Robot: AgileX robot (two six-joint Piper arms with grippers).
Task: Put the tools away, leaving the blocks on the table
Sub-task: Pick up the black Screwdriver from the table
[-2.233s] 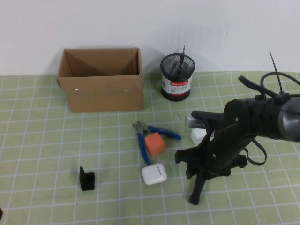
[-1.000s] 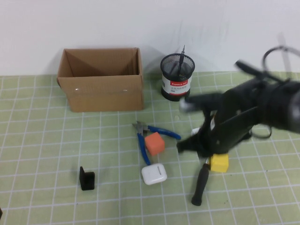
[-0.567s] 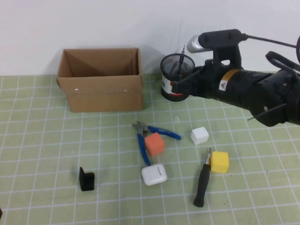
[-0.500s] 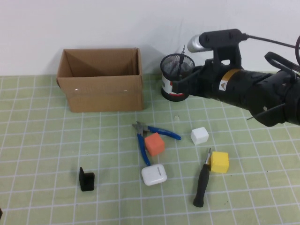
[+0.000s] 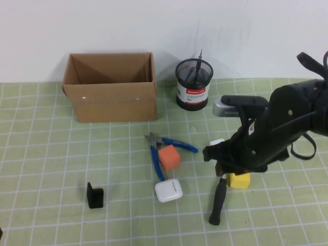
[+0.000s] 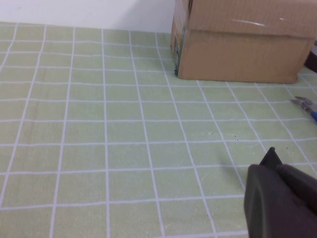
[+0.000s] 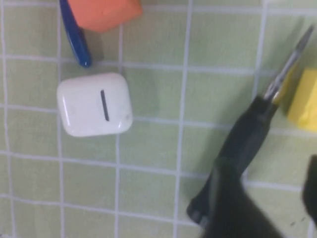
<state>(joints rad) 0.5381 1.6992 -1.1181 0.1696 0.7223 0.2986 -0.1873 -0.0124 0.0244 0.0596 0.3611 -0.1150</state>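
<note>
Step in hand: I judge I'm on the thick black-handled screwdriver (image 5: 217,203); one thin precision screwdriver (image 5: 197,65) already stands in the mesh pen cup (image 5: 193,84).
Right gripper: the right gripper (image 5: 224,161) hangs low over the screwdriver's shaft end, beside the yellow block (image 5: 239,180). In the right wrist view dark finger shapes flank the handle (image 7: 237,148), but I cannot tell how far apart the fingers stand.
Left gripper: the left gripper (image 6: 282,198) is parked well above the surface (image 6: 99,148), well apart from the work; its fingers are shut on nothing.
Next move: I'd say it calls for settling squarely across the handle without nudging the yellow block, whose edge sits just beside the metal shaft.
Screwdriver look: fat matt black grip, slim bright shaft, lying flat and slightly slanted.
Still waiting: blue-handled pliers (image 5: 169,146) lie flat, their handles around the orange block (image 5: 169,157); the white block (image 5: 217,142) peeks out behind the right arm.
Bystanders: white earbud case (image 5: 168,190), cardboard box (image 5: 110,93).
</note>
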